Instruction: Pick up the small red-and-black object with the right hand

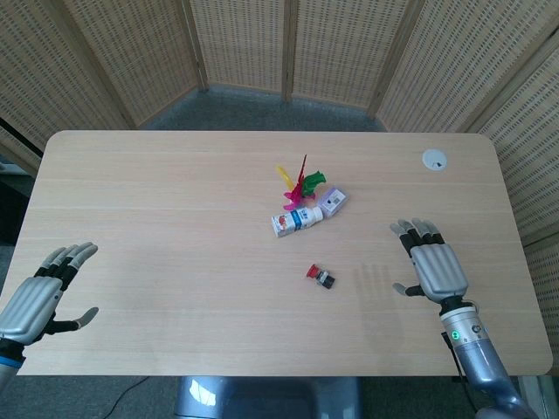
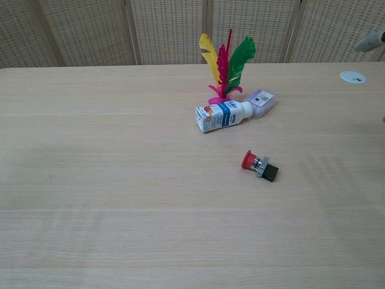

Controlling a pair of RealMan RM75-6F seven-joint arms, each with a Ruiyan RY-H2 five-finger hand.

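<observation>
The small red-and-black object (image 1: 321, 276) (image 2: 260, 166) lies on its side on the wooden table (image 1: 175, 209), a little right of centre, its red cap toward the left. My right hand (image 1: 431, 264) hovers flat and open to the right of it, a clear gap between them, fingers spread and pointing away from me. Only one fingertip of that hand (image 2: 371, 42) shows at the chest view's right edge. My left hand (image 1: 42, 291) is open at the table's near left corner, holding nothing.
A small white bottle (image 1: 296, 221) (image 2: 222, 115) lies on its side behind the object. Beside it stand a feathered shuttlecock (image 1: 300, 183) (image 2: 225, 63) and a small purple box (image 1: 333, 202) (image 2: 262, 100). A white round disc (image 1: 434, 159) (image 2: 352, 76) sits at the far right.
</observation>
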